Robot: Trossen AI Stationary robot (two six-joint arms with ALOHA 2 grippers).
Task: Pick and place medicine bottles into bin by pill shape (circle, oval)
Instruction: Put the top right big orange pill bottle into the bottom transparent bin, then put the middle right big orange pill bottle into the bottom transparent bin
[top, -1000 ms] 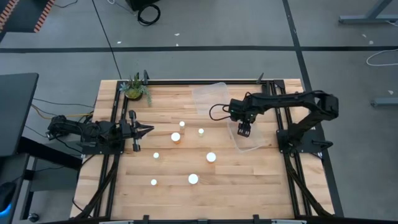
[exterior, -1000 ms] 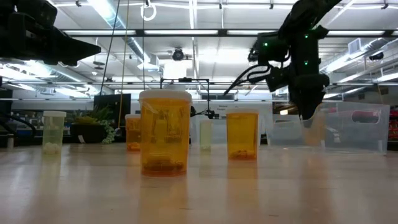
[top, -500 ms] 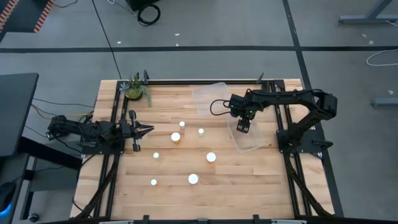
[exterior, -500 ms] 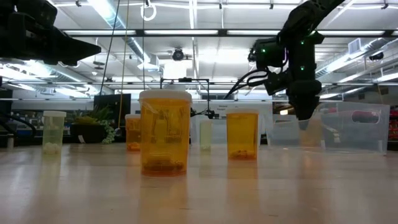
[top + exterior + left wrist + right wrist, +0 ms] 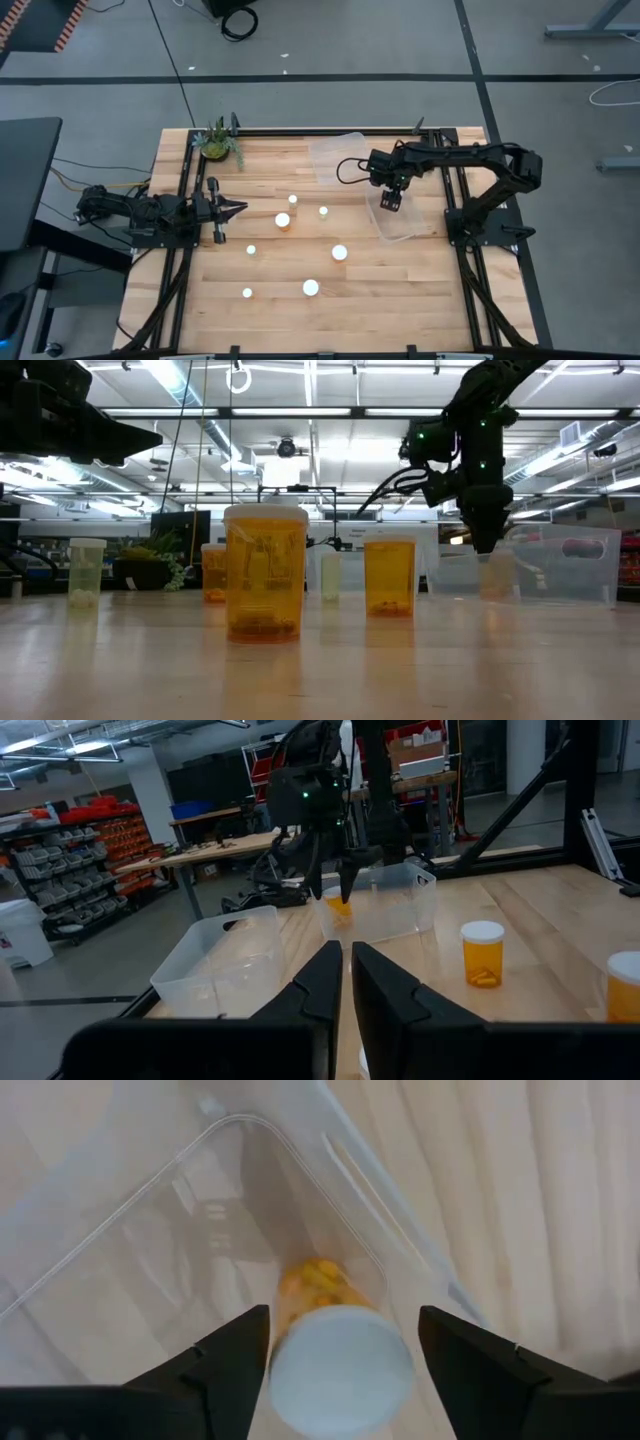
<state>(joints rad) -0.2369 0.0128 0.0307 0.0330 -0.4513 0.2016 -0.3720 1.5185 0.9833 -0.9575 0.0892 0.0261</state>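
The right pincer (image 5: 390, 202) hangs above the clear bin (image 5: 405, 225) near the right edge of the tabletop (image 5: 400, 300); in the right wrist view its fingers (image 5: 235, 1350) stand spread on either side of a bottle (image 5: 335, 1350), with gaps showing between each finger and the white cap; the bottle appears to stand upright in a corner of the bin, directly below the pincer, its long axis pointing up at the camera. Judgement: this bottle looks released, so the coming move is a straight lift clear of the bin wall.

A second clear bin (image 5: 335, 158) lies near the far edge; seven capped bottles (image 5: 339, 253) stand scattered across the middle of the tabletop, well apart from the right pincer; the nearest of them (image 5: 323, 211) lies toward the left edge from it.

The left pincer (image 5: 232, 208) waits near the left edge, its fingers (image 5: 322, 982) pressed nearly together and holding nothing; the bottle (image 5: 283, 220) with the orange side showing lies closest to it.
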